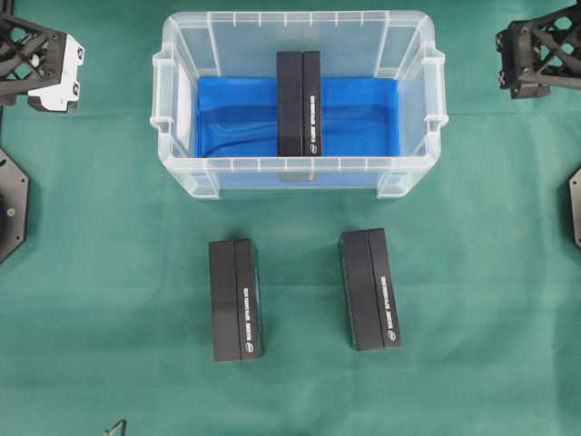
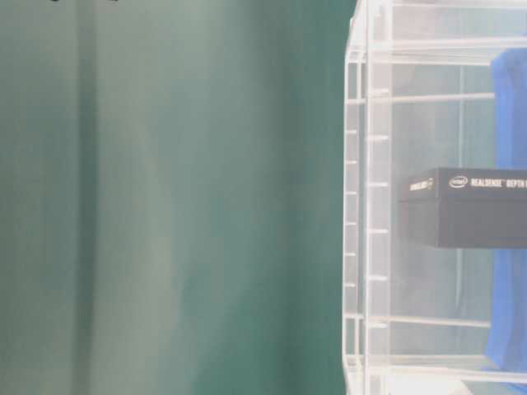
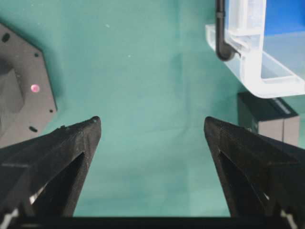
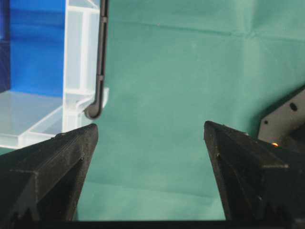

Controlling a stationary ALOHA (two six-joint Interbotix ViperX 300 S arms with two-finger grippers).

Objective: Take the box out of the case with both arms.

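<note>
The clear case (image 1: pixel 290 165) stands at the back middle of the green cloth, with a blue sheet (image 1: pixel 236 113) on its bottom. One black box (image 1: pixel 299 104) lies inside it along the middle, and it also shows through the case wall (image 2: pixel 366 206) as a dark box (image 2: pixel 465 207). My left gripper (image 3: pixel 152 124) hangs open over bare cloth, left of the case corner (image 3: pixel 257 71). My right gripper (image 4: pixel 150 128) is open too, right of the case corner (image 4: pixel 76 71). Both arms sit at the back corners, the left arm (image 1: pixel 41 59) and the right arm (image 1: pixel 540 54), apart from the case.
Two more black boxes lie on the cloth in front of the case, one box (image 1: pixel 236 300) at the left and one box (image 1: pixel 369 289) at the right. Black base plates sit at the left edge (image 1: pixel 11 204) and the right edge (image 1: pixel 576 204).
</note>
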